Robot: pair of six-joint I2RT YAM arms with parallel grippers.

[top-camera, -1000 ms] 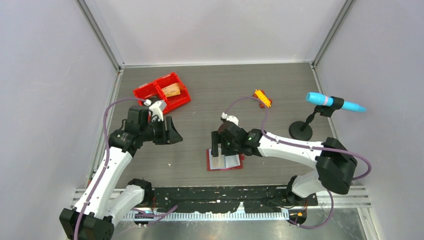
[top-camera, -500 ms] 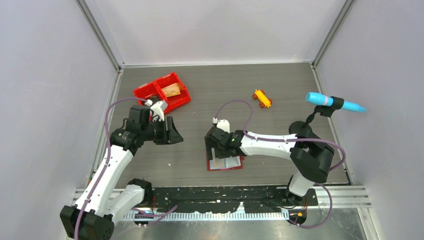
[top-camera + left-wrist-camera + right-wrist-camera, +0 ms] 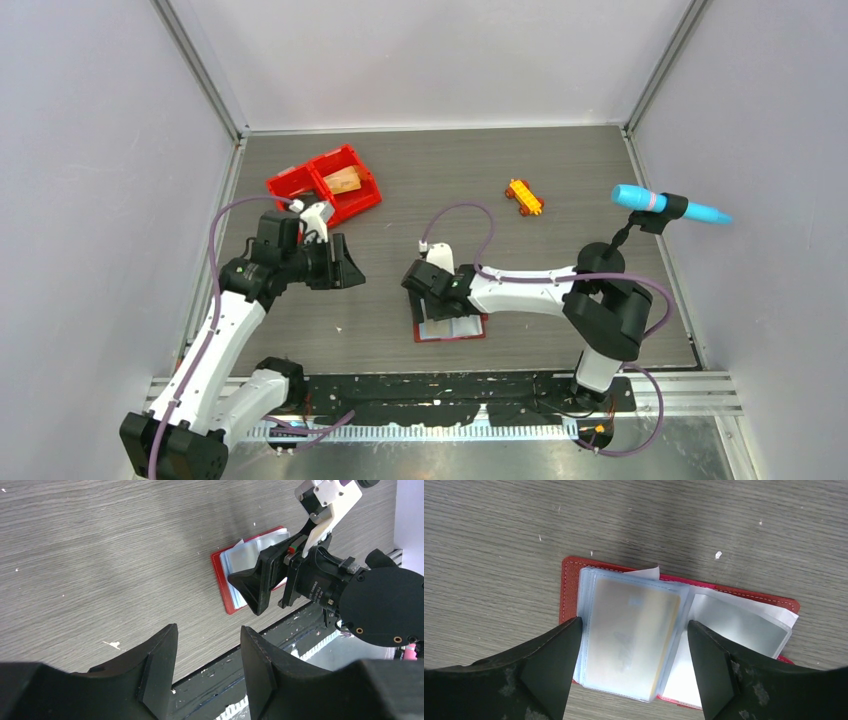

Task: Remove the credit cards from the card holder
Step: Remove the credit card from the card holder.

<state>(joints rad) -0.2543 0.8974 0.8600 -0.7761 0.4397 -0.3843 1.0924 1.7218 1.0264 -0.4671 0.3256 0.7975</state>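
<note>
One card holder (image 3: pixel 574 580) lies open and flat on the table (image 3: pixel 560 165); I can see one card (image 3: pixel 629 635) inside a clear sleeve, more I cannot count; the right gripper (image 3: pixel 631 665) hangs right over it, fingers wide apart, one on each side of the sleeve stack, holding nothing; the left gripper (image 3: pixel 207 665) sits well off to the side, half open and empty; one red bin (image 3: pixel 325 185), one toy car (image 3: pixel 524 197)
</note>
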